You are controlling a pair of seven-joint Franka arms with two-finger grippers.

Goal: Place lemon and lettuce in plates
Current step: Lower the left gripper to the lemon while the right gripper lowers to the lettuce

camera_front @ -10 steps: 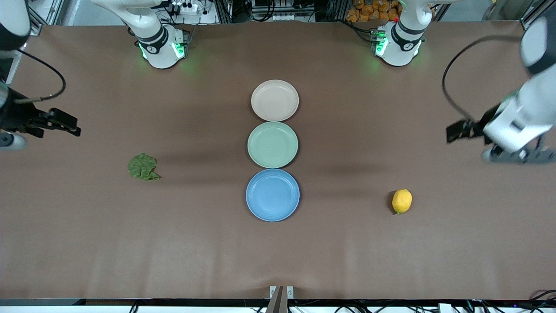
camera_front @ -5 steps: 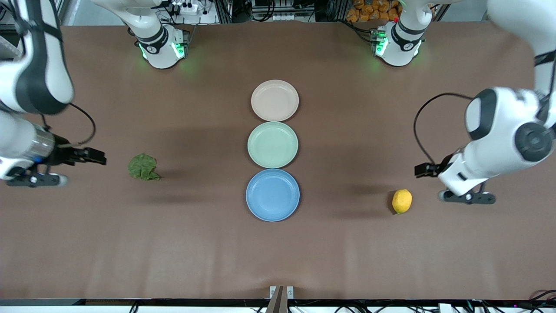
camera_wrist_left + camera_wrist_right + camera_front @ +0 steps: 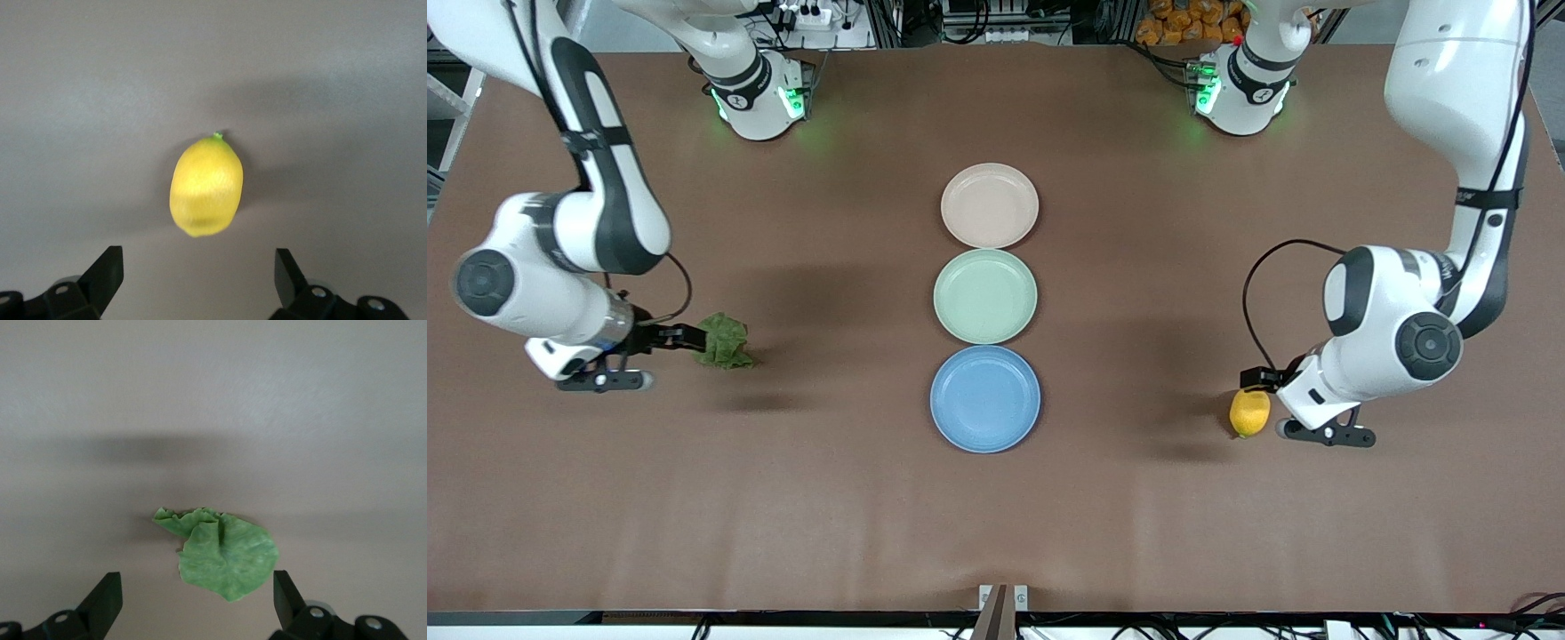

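Note:
The yellow lemon (image 3: 1249, 412) lies on the table toward the left arm's end. My left gripper (image 3: 1261, 382) hangs open just above it and beside it. In the left wrist view the lemon (image 3: 206, 186) sits just ahead of the open gripper (image 3: 199, 270). The dark green lettuce (image 3: 725, 342) lies toward the right arm's end. My right gripper (image 3: 685, 338) is open at its edge, still well above the table. In the right wrist view the lettuce (image 3: 223, 553) reaches in between the spread fingers of the gripper (image 3: 197, 593). The blue plate (image 3: 985, 399) and the beige-pink plate (image 3: 990, 205) are empty.
A pale green plate (image 3: 985, 296) lies between the blue and beige-pink plates in a row down the middle of the brown table (image 3: 996, 524). The arm bases stand along the table's back edge.
Both arms have swung in from the table's ends and come down. The left gripper is now at the lemon and the right gripper at the lettuce. Lemon, lettuce and plates have not moved.

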